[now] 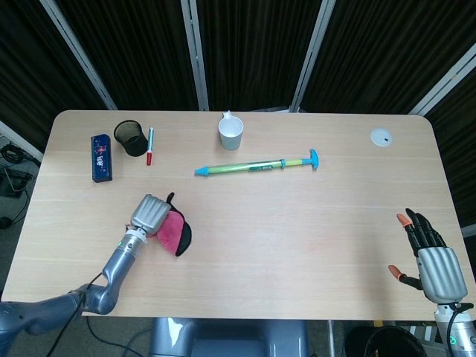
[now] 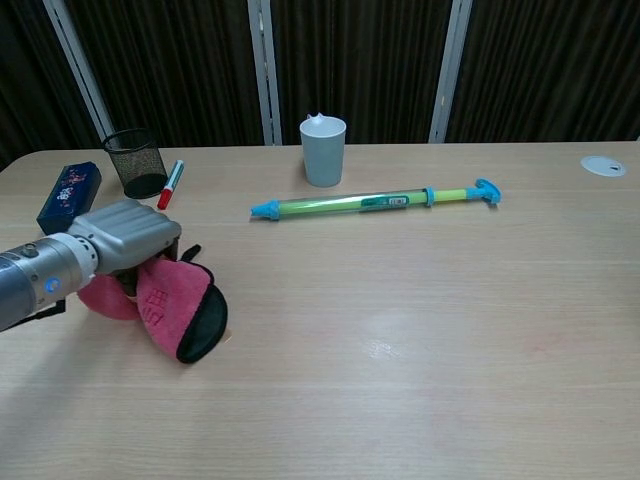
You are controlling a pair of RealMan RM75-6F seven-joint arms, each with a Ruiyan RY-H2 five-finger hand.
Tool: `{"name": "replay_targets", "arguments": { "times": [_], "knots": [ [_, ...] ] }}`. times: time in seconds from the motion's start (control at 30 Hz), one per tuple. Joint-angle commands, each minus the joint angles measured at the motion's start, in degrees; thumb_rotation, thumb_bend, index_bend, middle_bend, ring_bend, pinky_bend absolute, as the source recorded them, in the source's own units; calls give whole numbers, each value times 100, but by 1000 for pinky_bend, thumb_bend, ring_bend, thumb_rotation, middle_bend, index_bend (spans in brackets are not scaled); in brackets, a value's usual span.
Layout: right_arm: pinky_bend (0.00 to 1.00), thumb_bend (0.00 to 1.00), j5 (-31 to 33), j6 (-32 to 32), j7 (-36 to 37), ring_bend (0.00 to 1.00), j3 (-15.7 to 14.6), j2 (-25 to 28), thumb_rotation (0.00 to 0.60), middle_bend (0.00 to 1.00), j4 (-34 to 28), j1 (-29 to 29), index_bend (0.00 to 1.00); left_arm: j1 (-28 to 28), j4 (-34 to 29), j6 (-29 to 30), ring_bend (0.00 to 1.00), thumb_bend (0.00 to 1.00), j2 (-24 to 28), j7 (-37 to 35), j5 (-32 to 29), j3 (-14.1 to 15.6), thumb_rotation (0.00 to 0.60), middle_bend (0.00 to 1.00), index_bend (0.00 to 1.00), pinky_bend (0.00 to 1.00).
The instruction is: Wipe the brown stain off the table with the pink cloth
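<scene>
In the head view, a black mesh pen cup [image 1: 131, 138] and a white mug [image 1: 230, 132] are seen upright at the far side of the wooden worktop [image 1: 297, 223]; their contents cannot be told. The pink cloth [image 1: 172, 231] is held down on the worktop by the left hand [image 1: 149, 216], towards the near left. The right hand [image 1: 429, 256] is kept well apart at the near right corner, fingers spread and holding nothing.

In the chest view, the cloth's black underside is shown folded outward. Dark curtains [image 2: 360, 60] are seen behind.
</scene>
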Motion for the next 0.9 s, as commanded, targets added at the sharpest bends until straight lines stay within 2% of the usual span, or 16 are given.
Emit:
{"name": "replay_targets", "arguments": {
  "times": [0.03,0.23,0.4,0.7,0.9],
  "knots": [
    [209,96,-2,2,-8,0,0,0,600,0,-6,-1,57,125,-1,56,570,449,265,-87,-8,68,600,651,874,556],
    [209,97,-2,-1,-27,0,8,-13,600,0,-17,6,57,293,94,72,571,450,639,-261,-83,96,600,651,874,557],
    [210,97,-13,-6,-28,0,11,-21,600,0,-13,16,57,293,39,60,571,451,699,-295,-57,97,600,651,874,557],
    [210,96,-5,-9,5,0,23,-28,600,0,0,25,57,154,-137,-5,571,450,366,-144,-31,94,600,651,874,557],
    [210,97,2,-2,50,0,30,-18,600,0,19,24,57,-21,-237,-54,571,450,-134,-51,-13,35,600,654,875,559]
  ]
}}
